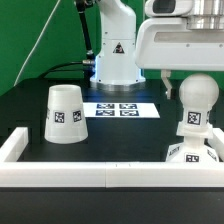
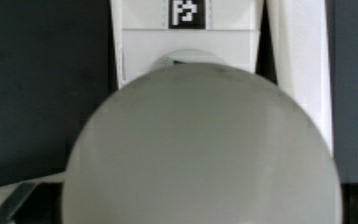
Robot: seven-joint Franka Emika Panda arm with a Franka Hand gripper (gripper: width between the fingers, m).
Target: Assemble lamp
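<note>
Nearest, a white wall (image 1: 100,176) hides the base's (image 1: 191,154) foot. On it stands the bulb (image 1: 195,100), blurred and filling the wrist view. Above hangs the gripper (image 1: 178,84), fingertips beside the bulb top; jaws wide open. Shade (image 1: 64,113) sits well apart, marker board (image 1: 120,109) behind.

Arm comes in from top of exterior view's right, wrist pointing straight down. Gripper (image 1: 181,84) hangs low at that side; fingers mostly hidden, but jaws are parted wide. Wrist view shows fingertips at the bottom corners.
</note>
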